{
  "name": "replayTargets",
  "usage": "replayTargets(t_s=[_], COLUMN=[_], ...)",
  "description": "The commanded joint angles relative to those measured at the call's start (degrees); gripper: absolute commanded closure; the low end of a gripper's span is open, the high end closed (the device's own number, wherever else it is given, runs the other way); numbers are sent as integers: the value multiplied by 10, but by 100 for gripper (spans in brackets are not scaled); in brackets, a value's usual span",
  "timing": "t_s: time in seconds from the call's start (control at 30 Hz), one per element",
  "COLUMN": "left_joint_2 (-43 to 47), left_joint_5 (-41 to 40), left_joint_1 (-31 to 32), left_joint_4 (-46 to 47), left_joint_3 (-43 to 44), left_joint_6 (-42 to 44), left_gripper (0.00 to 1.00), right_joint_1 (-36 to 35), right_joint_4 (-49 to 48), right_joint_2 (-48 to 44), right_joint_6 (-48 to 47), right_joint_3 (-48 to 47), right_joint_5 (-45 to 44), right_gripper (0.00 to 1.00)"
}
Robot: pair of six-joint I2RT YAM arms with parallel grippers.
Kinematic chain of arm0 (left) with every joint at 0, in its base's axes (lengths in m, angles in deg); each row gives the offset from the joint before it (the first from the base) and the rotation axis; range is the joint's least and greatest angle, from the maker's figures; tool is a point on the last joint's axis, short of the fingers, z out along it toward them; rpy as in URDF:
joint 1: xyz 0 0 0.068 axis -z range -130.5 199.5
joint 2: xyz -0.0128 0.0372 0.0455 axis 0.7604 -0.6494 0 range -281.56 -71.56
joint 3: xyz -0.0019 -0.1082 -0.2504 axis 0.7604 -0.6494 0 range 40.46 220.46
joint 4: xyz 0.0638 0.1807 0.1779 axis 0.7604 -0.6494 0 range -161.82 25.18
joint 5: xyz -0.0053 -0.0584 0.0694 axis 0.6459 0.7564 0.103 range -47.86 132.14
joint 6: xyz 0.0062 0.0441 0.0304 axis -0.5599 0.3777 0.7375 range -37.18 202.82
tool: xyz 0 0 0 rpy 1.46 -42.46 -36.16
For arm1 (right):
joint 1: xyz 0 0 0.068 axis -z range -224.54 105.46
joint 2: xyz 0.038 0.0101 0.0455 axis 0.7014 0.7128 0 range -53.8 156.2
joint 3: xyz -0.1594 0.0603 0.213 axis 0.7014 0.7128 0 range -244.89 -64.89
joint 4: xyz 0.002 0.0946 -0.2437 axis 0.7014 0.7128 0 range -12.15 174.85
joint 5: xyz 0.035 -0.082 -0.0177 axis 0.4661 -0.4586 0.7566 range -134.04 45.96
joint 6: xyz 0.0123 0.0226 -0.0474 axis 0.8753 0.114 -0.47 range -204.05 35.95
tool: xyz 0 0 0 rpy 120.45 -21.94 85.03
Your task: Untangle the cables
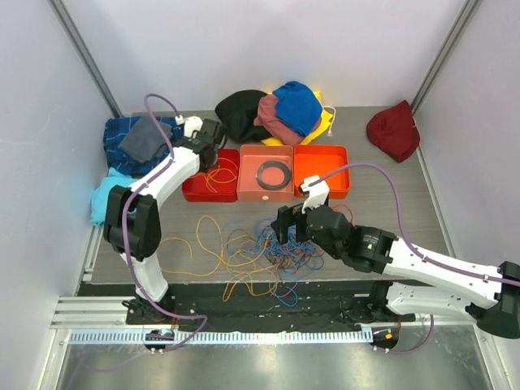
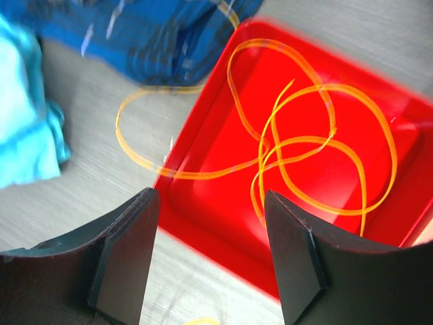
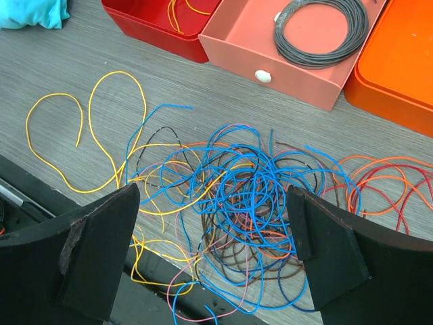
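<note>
A tangle of thin blue, brown, orange and yellow cables [image 1: 260, 248] lies on the table in front of the trays. In the right wrist view the tangle [image 3: 250, 196] sits below my open, empty right gripper [image 3: 213, 193], which hovers over it [image 1: 284, 223]. A loose yellow cable [image 3: 101, 135] lies to the tangle's left, and orange and red cables [image 3: 385, 183] to its right. My left gripper [image 2: 210, 196] is open and empty above the near edge of the red tray [image 2: 203, 237]. Looped orange-yellow cables [image 2: 298, 142] lie in that tray and hang over its rim. In the top view the left gripper [image 1: 213, 154] is over the tray.
Three trays stand in a row: red [image 1: 195, 188], salmon [image 1: 248, 191] holding a coil of dark grey cable [image 1: 274, 172], and orange [image 1: 325, 158]. Clothes lie around them: blue plaid [image 1: 122, 134], cyan [image 1: 99, 199], a pile at the back [image 1: 276, 110] and dark red [image 1: 394, 130]. A black rail [image 1: 244, 292] runs along the table's front.
</note>
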Motion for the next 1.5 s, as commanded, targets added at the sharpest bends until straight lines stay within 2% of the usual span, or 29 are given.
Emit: replayTargets(t_s=[0.0,0.13,0.2,0.27,0.33,0.4,0.5,0.57,0.63,0.67,0.7,1.07,1.23,1.33,1.37,1.47], left_joint_2=[72,140,176,231,260,270,287,293,285,278,275,251,235,210,201,169], left_joint_5=[45,135,183,191,190,194,249,312,357,386,389,395,395,395,395,378], left_joint_1=[-27,-69,-93,-102,-104,-109,-138,-177,-221,-239,-247,-265,-275,-279,-280,-285], left_joint_4=[-2,67,137,196,214,224,270,336,382,434,455,494,479,479,480,483], left_joint_3=[-76,-180,-226,-275,-286,-288,-331,-387,-421,-439,-464,-458,-445,-440,-434,-419], left_joint_6=[-58,-110,-138,-150,-160,-171,-210,-274,-345,-367,-382,-399,-393,-393,-392,-386], left_gripper=[32,32,32,31,30,30,30,30,34,36,37,40,43,49,54,62], right_joint_1=[-1,-1,-1,-1,-2,-1,-2,-2,-1,-2,-2,-1,-1,-1,-1,-2], right_joint_4=[-29,-30,-31,-30,-30,-32,-32,-32,-31,-27,-25,-18,-21,-20,-21,-18], right_joint_2=[-11,-16,-20,-28,-32,-33,-35,-37,-39,-40,-42,-20,-11,-9,-8,-6], right_joint_6=[-5,-1,1,2,4,8,9,10,11,11,10,2,0,-5,-5,-9], right_joint_3=[-2,4,8,13,16,20,26,27,28,28,27,17,17,15,15,16], right_joint_5=[-3,1,1,2,4,4,4,5,5,5,4,-3,-4,-5,-5,-8], right_gripper=[0,0,0,0,0,0,0,0,0,0,0,1,0,0,1,1])
